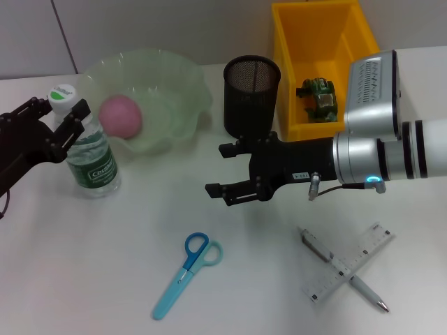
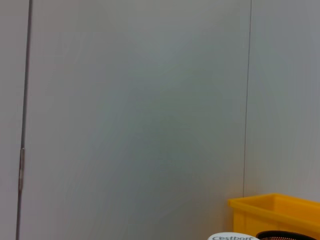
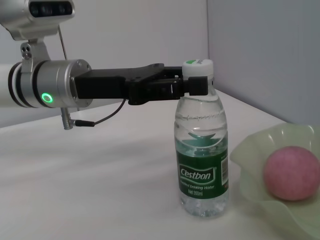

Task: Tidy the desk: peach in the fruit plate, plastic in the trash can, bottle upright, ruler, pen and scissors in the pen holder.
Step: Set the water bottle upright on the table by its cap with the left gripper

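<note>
Head view: the left gripper (image 1: 61,120), partly cut off at the left edge, straddles the upright bottle (image 1: 89,150) neck, whether clamped I cannot tell. The peach (image 1: 120,116) lies in the fruit plate (image 1: 178,91), plastic (image 1: 318,98) in the trash can (image 1: 293,42). Centre frame, the right gripper (image 1: 220,169) hovers with fingers apart before the pen holder (image 1: 250,94); scissors (image 1: 186,273), ruler (image 1: 349,262) and pen (image 1: 367,292) lie on the desk (image 1: 84,279).

Left wrist view: only the bottle cap (image 2: 232,236), trash can rim (image 2: 275,205) and pen holder rim show, lower right.

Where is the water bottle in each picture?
Head view: the water bottle stands upright at the left, beside the green plate, with the left gripper around its neck.
Left wrist view: only its white cap peeks in at the bottom edge.
Right wrist view: the whole bottle stands in the middle, held at the neck.
Shared landmark: the bottle's white cap shows in all three.
</note>
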Controlling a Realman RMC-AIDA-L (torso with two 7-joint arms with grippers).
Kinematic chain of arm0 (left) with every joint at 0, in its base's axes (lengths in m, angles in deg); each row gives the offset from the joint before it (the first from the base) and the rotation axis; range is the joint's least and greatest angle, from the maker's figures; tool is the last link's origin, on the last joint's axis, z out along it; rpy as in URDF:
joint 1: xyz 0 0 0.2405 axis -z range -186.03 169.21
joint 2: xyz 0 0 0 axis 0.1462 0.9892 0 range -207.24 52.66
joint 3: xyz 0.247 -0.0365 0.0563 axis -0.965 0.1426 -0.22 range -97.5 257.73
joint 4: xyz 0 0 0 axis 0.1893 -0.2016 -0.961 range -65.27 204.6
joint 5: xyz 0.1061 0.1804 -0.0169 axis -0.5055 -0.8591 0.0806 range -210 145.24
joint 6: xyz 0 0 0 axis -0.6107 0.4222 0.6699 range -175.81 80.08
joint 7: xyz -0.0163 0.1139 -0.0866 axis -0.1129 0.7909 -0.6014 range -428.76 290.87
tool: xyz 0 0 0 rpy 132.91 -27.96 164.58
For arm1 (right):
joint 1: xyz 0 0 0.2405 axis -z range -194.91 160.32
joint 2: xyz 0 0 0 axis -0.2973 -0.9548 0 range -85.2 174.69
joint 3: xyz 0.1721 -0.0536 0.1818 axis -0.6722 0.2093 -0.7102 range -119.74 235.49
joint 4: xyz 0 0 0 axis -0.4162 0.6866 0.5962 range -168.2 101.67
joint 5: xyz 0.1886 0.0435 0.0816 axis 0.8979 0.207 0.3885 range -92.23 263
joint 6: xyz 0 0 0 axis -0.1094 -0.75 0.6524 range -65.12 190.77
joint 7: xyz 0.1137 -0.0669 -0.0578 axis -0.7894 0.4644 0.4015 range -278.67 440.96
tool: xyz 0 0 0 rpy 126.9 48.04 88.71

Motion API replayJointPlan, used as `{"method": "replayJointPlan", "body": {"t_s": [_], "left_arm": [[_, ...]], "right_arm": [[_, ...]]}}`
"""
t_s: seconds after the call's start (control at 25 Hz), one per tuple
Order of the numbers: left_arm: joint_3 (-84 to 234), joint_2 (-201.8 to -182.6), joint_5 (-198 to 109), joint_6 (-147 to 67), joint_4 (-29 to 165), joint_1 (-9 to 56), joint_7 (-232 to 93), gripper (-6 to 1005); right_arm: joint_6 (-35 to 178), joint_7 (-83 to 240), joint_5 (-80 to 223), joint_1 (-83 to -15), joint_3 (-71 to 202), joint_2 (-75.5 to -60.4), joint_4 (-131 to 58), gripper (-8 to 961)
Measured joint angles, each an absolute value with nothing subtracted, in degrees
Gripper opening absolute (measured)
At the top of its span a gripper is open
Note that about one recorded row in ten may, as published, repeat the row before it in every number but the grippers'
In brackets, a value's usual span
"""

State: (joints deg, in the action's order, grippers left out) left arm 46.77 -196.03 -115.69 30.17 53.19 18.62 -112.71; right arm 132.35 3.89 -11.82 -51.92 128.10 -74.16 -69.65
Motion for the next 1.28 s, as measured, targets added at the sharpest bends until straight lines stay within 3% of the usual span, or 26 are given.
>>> {"method": "replayJointPlan", "body": {"t_s": [0.68, 1.28], "left_arm": [[46.7, -196.03, -114.3, 29.9, 53.3, 18.7, -112.8, 543], [46.6, -195.71, -114.3, 32.4, 51.7, 17.8, -116.8, 783]], "right_arm": [[132.2, 3.9, -11.8, -52.3, 127.8, -74.16, -69.7, 820], [132.3, 3.9, -11.8, -52.5, 127.7, -74.16, -69.7, 819]]}}
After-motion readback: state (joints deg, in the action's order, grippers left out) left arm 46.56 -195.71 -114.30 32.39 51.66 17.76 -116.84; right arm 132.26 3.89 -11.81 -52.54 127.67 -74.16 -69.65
